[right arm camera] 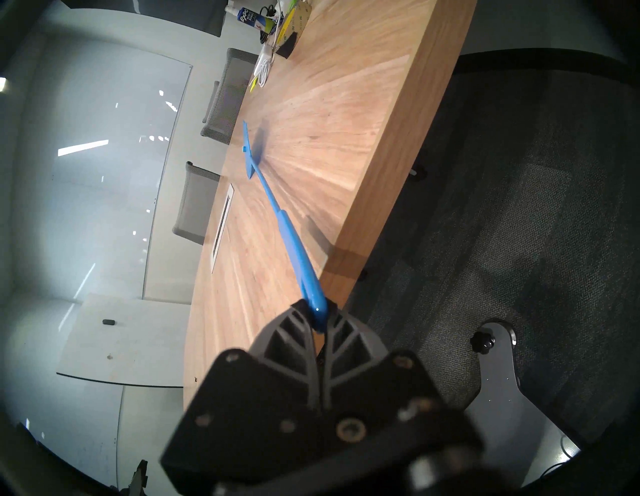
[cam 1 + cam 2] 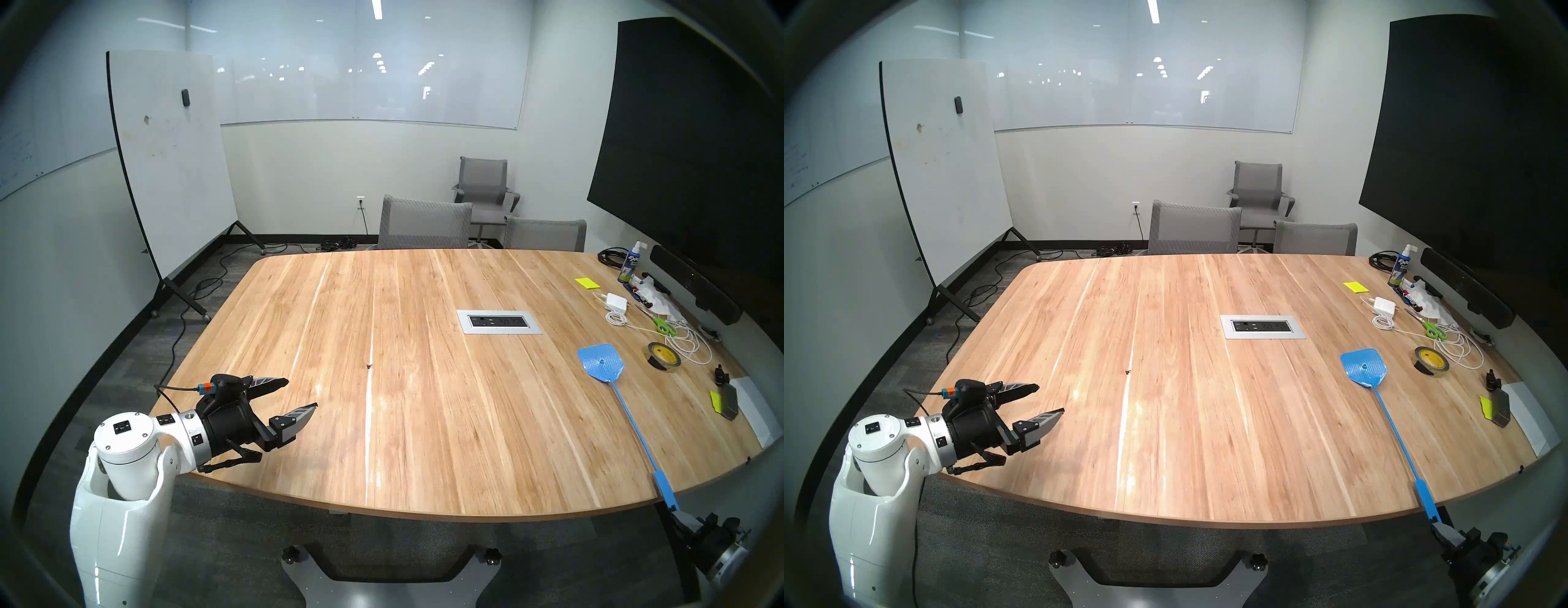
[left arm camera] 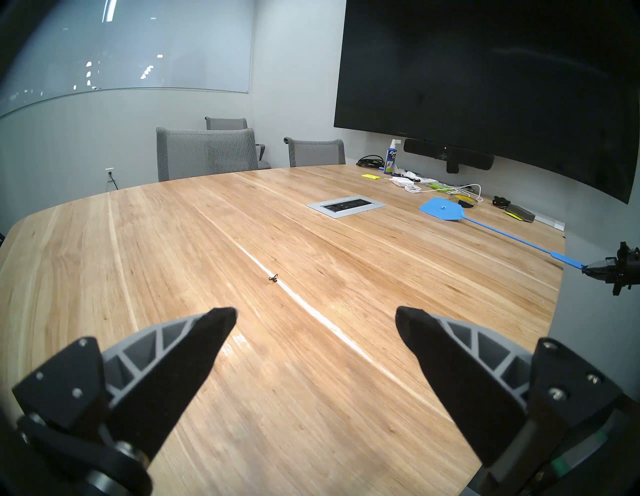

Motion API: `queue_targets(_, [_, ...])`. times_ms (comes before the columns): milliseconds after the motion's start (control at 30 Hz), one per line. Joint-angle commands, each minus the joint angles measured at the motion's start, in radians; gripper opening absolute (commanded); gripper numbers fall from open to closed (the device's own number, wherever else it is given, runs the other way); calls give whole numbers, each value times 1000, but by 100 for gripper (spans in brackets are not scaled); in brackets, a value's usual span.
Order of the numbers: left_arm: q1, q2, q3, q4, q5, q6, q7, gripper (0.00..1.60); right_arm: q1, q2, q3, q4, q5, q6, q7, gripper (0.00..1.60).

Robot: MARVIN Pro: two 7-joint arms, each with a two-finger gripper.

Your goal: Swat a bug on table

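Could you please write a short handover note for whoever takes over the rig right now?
Right gripper: shut on the handle end of the blue fly swatter, just off the table's near edge; the swatter head sits over the right side of the table.
Left gripper: open, empty, above the near-left corner.
Bug: on the bare wood mid-table, left of the grey outlet panel, well clear of the swatter head.
Done: swatter in hand.
Left: bring the head over the bug and swat.

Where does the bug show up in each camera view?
Head left: bug, mid-table, left of the outlet panel.
Head right: same spot, panel to its right.
Left wrist: centre, ahead of the open left gripper.
Right wrist: cannot make it out.
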Motion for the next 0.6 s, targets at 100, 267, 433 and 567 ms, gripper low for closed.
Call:
queue_targets(100, [-1, 2, 0, -16, 0, 2, -2, 160, -41, 10, -12, -3, -26, -37, 74, 0])
queue_targets(267, [-1, 1, -1, -16, 0, 2, -2, 160, -60, 4, -17, -7, -47, -63, 123, 0])
queue_targets(433, [-2, 1, -1, -16, 1, 2, -3, 160, -73, -3, -22, -5, -70, -105, 179, 0])
queue_targets(567, [-2, 0, -1, -16, 1, 3, -3, 160, -77, -2, -25, 2, -81, -116, 206, 0])
